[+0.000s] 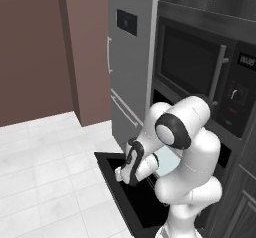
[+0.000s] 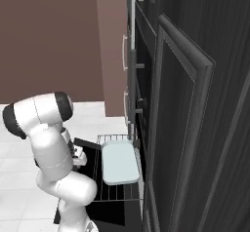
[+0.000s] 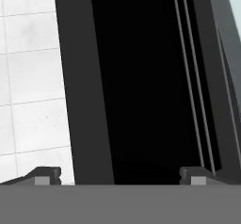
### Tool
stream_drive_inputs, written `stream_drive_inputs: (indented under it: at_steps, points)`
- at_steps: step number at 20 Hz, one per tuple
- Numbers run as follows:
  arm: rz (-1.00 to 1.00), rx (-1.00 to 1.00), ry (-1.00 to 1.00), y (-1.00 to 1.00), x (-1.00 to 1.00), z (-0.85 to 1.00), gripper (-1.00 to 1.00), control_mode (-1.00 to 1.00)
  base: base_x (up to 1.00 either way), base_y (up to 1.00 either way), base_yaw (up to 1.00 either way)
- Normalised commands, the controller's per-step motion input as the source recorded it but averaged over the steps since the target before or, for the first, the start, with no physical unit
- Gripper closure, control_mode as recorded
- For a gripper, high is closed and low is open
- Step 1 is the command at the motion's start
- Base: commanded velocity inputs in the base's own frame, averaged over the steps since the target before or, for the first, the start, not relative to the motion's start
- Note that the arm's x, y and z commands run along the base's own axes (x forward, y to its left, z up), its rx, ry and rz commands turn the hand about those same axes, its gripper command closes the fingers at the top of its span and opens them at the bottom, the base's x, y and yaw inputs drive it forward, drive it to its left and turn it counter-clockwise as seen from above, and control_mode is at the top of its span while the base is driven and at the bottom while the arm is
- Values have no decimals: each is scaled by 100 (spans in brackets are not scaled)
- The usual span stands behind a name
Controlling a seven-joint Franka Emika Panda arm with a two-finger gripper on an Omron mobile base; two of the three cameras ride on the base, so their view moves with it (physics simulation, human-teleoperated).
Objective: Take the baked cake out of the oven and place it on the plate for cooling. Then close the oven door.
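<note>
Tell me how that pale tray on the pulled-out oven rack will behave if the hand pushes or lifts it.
The tray looks stiff, with a raised rim, so it should hold its shape. It lies flat on the wire rack, so a push would probably slide it rather than tip it. It is broad, so an edge grip by the open hand may tilt it.

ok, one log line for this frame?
gripper: open, empty, above oven door | oven door: open, flat | rack: pulled out | pale tray: on rack

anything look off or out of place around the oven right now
Nothing spilled or damaged. The oven door lies folded down flat, and the wire rack is pulled out over it carrying a pale tray. The open gripper hovers above the door.
</note>
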Motion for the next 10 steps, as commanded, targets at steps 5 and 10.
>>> stream_drive_inputs:
  at_steps: [5,10]
  points:
    - [-1,0,0,0,32,-35,-100,-100,0,0,0]
    - [-2,0,0,0,40,-33,-100,-100,0,0,0]
